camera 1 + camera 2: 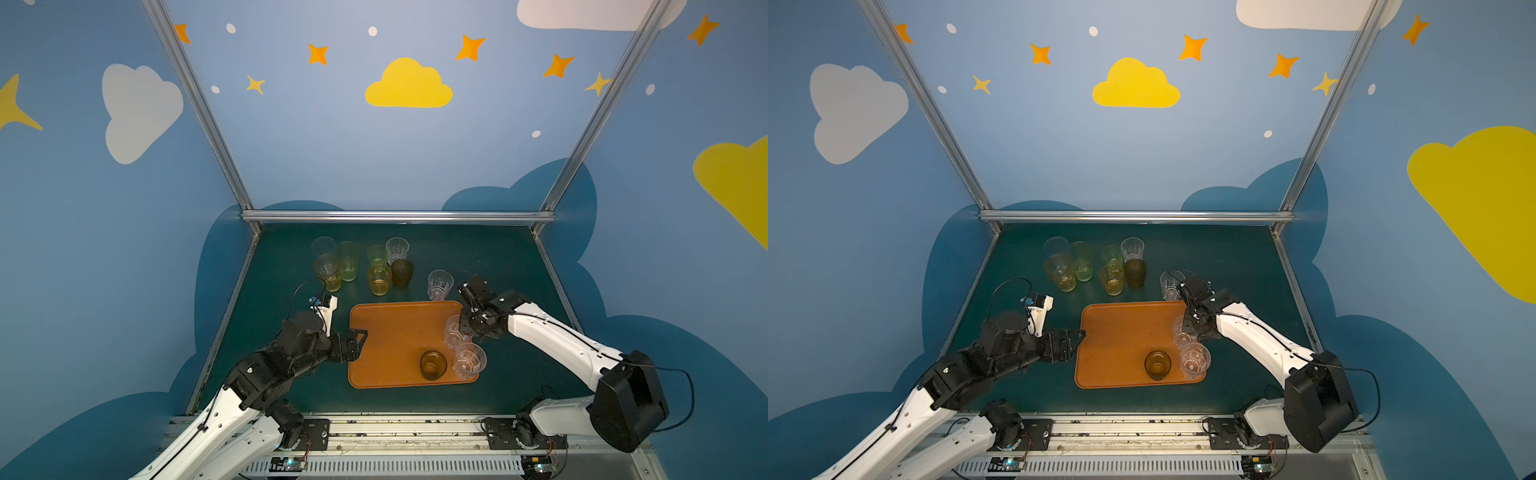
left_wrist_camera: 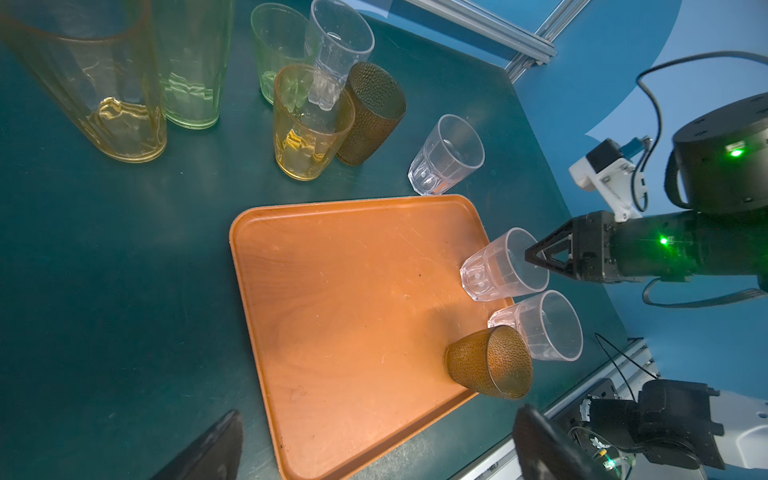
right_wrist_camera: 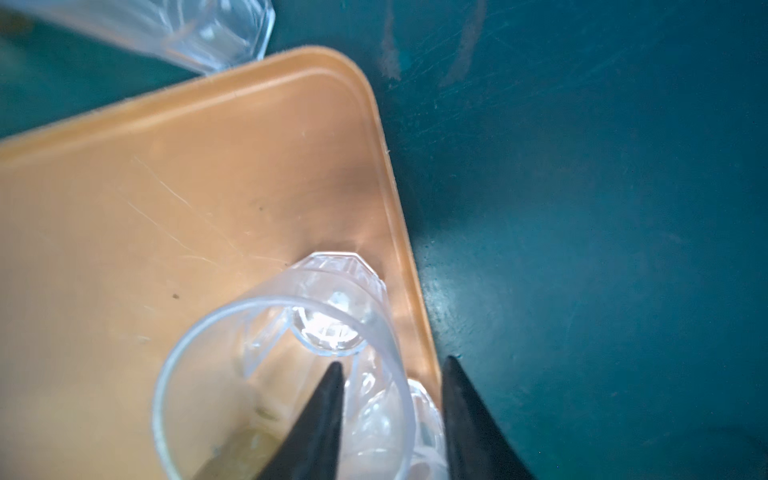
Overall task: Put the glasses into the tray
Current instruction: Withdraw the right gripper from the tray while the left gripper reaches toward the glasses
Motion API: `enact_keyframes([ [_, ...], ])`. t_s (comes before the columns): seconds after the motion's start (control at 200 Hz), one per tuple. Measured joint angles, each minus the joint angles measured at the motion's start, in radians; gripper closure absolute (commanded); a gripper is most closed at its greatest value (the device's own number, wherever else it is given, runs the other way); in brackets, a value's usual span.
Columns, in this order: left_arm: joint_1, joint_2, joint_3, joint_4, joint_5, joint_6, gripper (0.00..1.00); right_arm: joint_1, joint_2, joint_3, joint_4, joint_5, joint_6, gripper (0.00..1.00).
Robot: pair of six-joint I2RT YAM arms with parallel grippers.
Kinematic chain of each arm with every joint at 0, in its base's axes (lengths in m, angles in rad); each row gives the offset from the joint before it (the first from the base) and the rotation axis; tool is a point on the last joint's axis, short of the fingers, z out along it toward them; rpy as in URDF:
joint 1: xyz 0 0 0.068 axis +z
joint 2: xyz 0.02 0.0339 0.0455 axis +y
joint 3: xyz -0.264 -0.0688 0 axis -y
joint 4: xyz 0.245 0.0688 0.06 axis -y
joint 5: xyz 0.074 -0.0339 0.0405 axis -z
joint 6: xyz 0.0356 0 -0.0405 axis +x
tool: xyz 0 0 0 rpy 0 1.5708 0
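The orange-brown tray (image 1: 390,332) lies in the middle of the green table. Three glasses stand on its right side: a dark brown one (image 1: 433,365), a clear faceted one (image 1: 469,360) at the near right corner, and another clear one (image 1: 452,332) behind it. My right gripper (image 3: 390,361) hangs over the rim of that clear glass (image 3: 291,340), open, with one finger inside and one outside, the wall loose between them. My left gripper (image 1: 359,340) stands wide open and empty at the tray's left edge. Several more glasses stand on the table beyond the tray.
A clear glass (image 1: 439,284) stands just past the tray's far right corner. Further back left is a cluster: a dark glass (image 1: 402,273), an amber one (image 1: 379,279), a clear one (image 1: 397,250), and green (image 1: 348,261) and yellow (image 1: 328,272) ones. The tray's left half is bare.
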Motion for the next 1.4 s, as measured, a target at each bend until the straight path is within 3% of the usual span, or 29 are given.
enact_keyframes([
  [0.17,0.008,0.01,0.001,0.014,0.019,0.003,0.0,0.0,-0.045,0.0,-0.005,0.019,0.012,0.25],
  [0.305,0.008,0.048,0.024,0.024,0.026,0.005,0.0,0.0,-0.069,-0.003,-0.004,0.019,0.02,0.14],
  [0.531,0.008,0.172,0.11,0.079,0.041,-0.009,0.0,-0.004,-0.167,-0.06,0.039,-0.013,0.021,0.14],
  [0.911,0.008,0.32,0.132,0.136,0.012,-0.053,0.0,-0.048,-0.384,-0.199,0.165,-0.167,0.021,0.14],
  [1.397,-0.059,0.603,0.288,0.2,-0.033,-0.081,0.0,-0.198,-0.597,-0.274,0.194,-0.304,0.002,0.14],
])
